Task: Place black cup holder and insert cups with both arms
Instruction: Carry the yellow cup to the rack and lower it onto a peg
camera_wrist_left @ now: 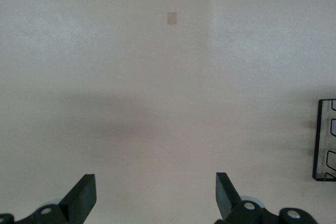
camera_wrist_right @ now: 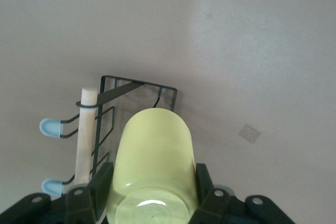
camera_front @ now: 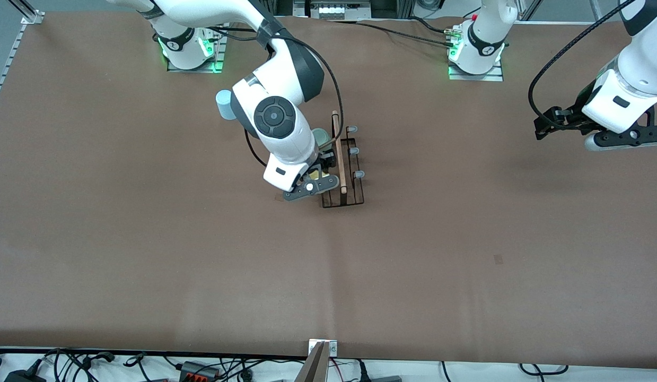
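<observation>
The black cup holder (camera_front: 345,175) stands mid-table with its wooden bar (camera_wrist_right: 84,135) on top and grey-tipped pegs (camera_wrist_right: 50,128) sticking out. My right gripper (camera_front: 313,179) is low beside the holder, shut on a yellow cup (camera_wrist_right: 155,153) that is upside down, base toward the wrist. A pale green cup (camera_front: 322,137) sits against the holder, partly hidden by the right arm. A light blue cup (camera_front: 224,104) stands on the table beside the right arm's elbow. My left gripper (camera_front: 545,125) hangs open and empty over the left arm's end of the table, waiting.
A small tape mark (camera_front: 498,259) lies on the brown table cover, nearer the front camera than the holder. The holder's corner (camera_wrist_left: 325,140) shows at the edge of the left wrist view. Cables and a bracket (camera_front: 323,350) line the front edge.
</observation>
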Controlling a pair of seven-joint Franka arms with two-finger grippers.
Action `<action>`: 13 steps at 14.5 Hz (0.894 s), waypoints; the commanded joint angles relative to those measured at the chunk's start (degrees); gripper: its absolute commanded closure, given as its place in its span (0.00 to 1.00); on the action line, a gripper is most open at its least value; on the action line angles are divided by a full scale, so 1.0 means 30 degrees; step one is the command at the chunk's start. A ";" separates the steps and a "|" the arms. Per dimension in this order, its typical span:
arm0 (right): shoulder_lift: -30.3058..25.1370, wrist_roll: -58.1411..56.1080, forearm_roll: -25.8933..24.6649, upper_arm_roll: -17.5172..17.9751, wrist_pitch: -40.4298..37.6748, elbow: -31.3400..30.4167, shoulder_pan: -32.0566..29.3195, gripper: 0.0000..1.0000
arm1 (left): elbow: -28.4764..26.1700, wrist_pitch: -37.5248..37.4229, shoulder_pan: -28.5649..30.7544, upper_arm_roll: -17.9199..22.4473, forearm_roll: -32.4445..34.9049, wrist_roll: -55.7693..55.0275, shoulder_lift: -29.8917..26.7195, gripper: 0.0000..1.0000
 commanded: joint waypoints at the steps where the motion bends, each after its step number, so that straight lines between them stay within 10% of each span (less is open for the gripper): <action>1: 0.0397 0.0381 -0.0270 -0.0179 0.0507 0.0468 0.0220 0.82 | 0.0201 -0.0096 -0.0037 0.0084 -0.0270 0.0382 -0.0079 0.00; 13: 0.1275 0.0205 -0.0271 -0.0179 0.0772 0.0409 0.0425 0.82 | 0.0201 -0.0155 -0.0066 0.0026 -0.0270 0.0265 -0.0079 0.00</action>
